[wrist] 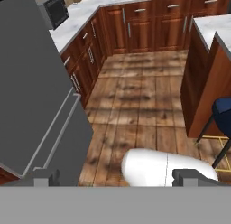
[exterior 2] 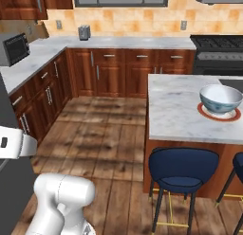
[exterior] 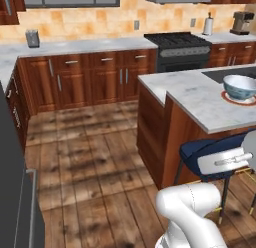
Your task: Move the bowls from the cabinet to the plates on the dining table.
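**Q:** What does the room show, read from left to right?

**A:** A wood-plank floor (exterior 2: 99,130) ringed by lower cabinets (exterior 2: 114,70). At far left stands a tall grey appliance (wrist: 31,92); a toaster oven (exterior 2: 16,48) sits on the counter behind it. At right is the dining table (exterior 2: 175,111), blue stools (exterior 2: 182,170) tucked under its edge for seating.

**Q:** Where are the task's things?

**A:** The patterned bowl (exterior 2: 220,99) rests centred on a plate (exterior 2: 205,113), seemingly already delivered. Another bowl presumably remains to be fetched.

**Q:** And the gripper?

**A:** The gripper (wrist: 117,178) has its fingertips spread wide with nothing between them, free for the next pickup.
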{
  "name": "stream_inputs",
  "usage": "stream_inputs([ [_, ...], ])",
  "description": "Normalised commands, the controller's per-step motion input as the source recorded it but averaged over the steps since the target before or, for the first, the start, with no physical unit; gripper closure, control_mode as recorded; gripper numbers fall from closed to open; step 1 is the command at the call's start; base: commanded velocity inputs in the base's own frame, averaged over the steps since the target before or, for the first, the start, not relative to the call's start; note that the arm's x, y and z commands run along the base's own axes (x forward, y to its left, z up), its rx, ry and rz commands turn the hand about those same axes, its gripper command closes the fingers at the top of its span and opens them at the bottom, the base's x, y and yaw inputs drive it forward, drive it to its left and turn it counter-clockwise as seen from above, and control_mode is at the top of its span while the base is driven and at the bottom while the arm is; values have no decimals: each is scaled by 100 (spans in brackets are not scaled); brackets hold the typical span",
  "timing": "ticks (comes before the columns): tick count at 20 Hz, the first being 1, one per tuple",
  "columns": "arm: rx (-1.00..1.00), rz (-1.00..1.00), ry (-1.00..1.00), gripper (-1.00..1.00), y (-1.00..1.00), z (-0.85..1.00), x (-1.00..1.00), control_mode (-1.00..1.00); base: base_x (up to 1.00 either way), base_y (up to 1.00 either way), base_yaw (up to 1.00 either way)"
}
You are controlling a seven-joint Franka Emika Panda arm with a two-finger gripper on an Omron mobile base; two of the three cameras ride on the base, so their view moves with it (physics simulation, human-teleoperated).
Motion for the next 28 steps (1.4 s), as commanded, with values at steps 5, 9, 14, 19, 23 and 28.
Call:
stream_inputs([
  [5, 0, 0, 0, -100, 0, 0, 0, 100, 58, 22, -5],
  [9, 0, 0, 0, -100, 0, 0, 0, 100, 57, 29, -4],
  [14, 0, 0, 0, -100, 0, 0, 0, 100, 51, 37, -1],
  [19, 0, 0, 0, -100, 0, 0, 0, 100, 51, 36, 0],
  [23, 0, 0, 0, -100, 0, 0, 0, 100, 60, 25, 0],
  [28, 0, 0, 0, -100, 0, 0, 0, 100, 69, 21, 0],
])
